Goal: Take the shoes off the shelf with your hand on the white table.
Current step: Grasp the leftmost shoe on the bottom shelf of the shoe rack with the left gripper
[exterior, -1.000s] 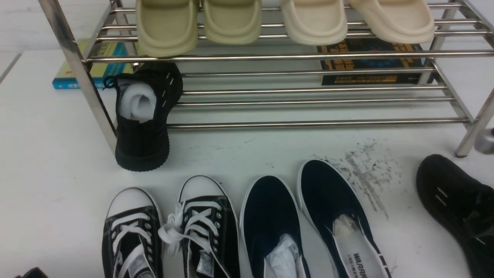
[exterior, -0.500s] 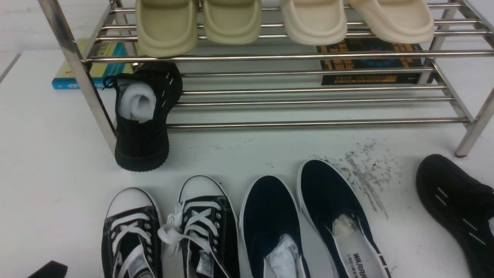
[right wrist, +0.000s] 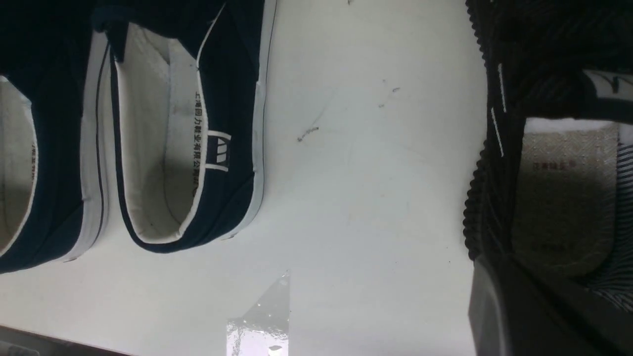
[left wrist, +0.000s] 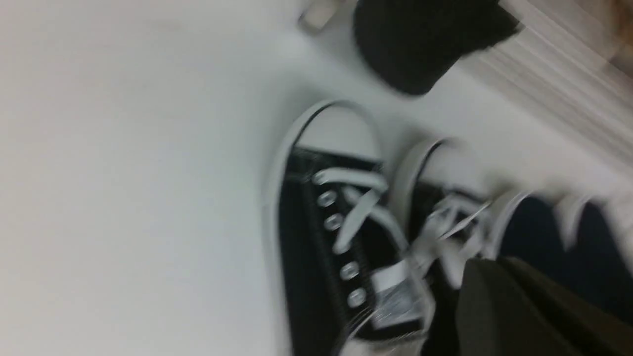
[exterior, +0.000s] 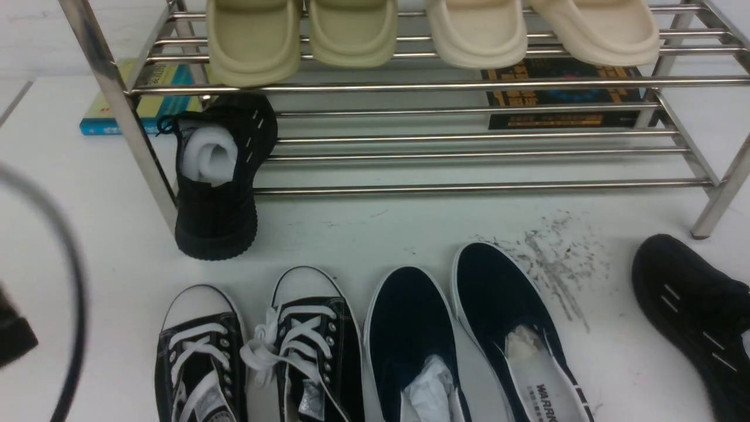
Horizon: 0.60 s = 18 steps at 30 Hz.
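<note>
One black knit shoe (exterior: 215, 193) with white foam inside hangs off the front left of the shelf (exterior: 469, 189). Its toe is on the lower tier and its heel over the white table (exterior: 88, 234). It also shows, blurred, in the left wrist view (left wrist: 415, 44). The other black knit shoe (exterior: 697, 316) lies on the table at the right edge. My left arm (exterior: 12, 334) is a blurred black shape at the left edge, and one dark finger (left wrist: 519, 311) shows over the sneakers. One finger (right wrist: 534, 316) of my right gripper overlaps that shoe's heel (right wrist: 509, 49).
Black-and-white lace-up sneakers (exterior: 202, 357) and navy slip-ons (exterior: 504, 316) stand in a row at the table's front. Beige slippers (exterior: 252, 35) and cream slippers (exterior: 477, 29) sit on the top tier. Two books (exterior: 146, 99) (exterior: 562, 88) lie behind the shelf. Grey scuff marks (exterior: 551, 258) are at the right.
My left arm and its cable have swung up into view at the left edge. The right arm's grey part has left the right edge. The right black shoe settled slightly.
</note>
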Motion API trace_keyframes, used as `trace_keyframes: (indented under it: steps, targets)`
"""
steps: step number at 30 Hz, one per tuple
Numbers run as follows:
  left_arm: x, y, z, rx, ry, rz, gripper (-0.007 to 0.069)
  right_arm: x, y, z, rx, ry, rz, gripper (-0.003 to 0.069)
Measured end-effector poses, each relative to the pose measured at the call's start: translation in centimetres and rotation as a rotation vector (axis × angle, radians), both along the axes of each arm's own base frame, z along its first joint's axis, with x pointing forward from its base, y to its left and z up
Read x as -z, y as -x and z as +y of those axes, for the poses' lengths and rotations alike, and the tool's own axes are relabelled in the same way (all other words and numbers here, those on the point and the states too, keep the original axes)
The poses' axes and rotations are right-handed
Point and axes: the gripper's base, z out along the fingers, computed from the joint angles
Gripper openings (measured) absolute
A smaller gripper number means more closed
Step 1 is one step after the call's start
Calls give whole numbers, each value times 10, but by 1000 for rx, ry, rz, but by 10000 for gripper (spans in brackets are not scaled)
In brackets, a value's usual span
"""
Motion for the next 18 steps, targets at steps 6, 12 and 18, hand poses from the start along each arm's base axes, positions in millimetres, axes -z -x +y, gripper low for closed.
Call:
trace_keyframes:
  steps: [6, 12, 18]
  targets:
    - [-14, -85, -4, 179, -92, 245, 18, 0, 0, 0, 0, -1, -2, -6]
    - [-7, -142, -12, 245, -23, 313, 117, 0, 0, 0, 1, -1, -4, -3]
    - [-8, -162, -34, 295, -46, 246, 295, 0, -1, 0, 3, -2, -10, 0]
